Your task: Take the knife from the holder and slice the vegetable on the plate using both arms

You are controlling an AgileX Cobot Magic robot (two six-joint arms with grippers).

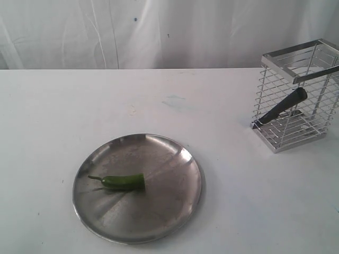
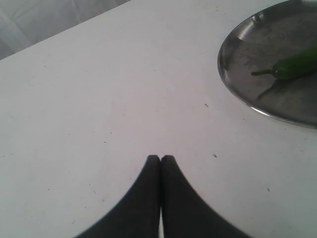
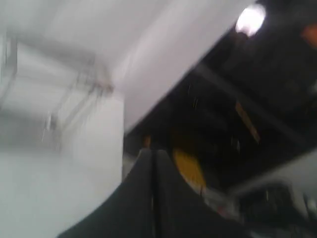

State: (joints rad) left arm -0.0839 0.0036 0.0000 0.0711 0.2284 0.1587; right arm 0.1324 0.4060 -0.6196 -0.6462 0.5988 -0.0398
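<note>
Closest to the exterior camera sits the stainless-steel plate, on the white tabletop towards its left side. On the plate lies the green chili pepper, roughly level across the view, with its thin stem pointing left and its flat-cut end pointing right. No slices lie around it.

Well apart, at the far right of the tabletop, stands the chrome wire holder, upright. The knife rests inside it at a slant, with the black handle leaning up towards the right and the tip down near the holder's lower left corner. A white cloth backdrop hangs behind the tabletop.

Neither arm shows in the exterior view. The left wrist view shows the left fingers pressed together with nothing between them, hovering over bare tabletop near the plate's rim on the chili's stem side, and not touching it. The right wrist view is blurred. The right fingers are also pressed together and empty, aimed past the white surface towards a dark room. Faint wire-like streaks in that view may be the holder, but that cannot be told for sure.

By this reading the task has not got under way: the knife has not been drawn, nothing is gripped, and the chili is uncut on this plate. Everything is left to do: open one set of fingers and lift the knife out by its handle, steady the chili with the other arm, then cut.
</note>
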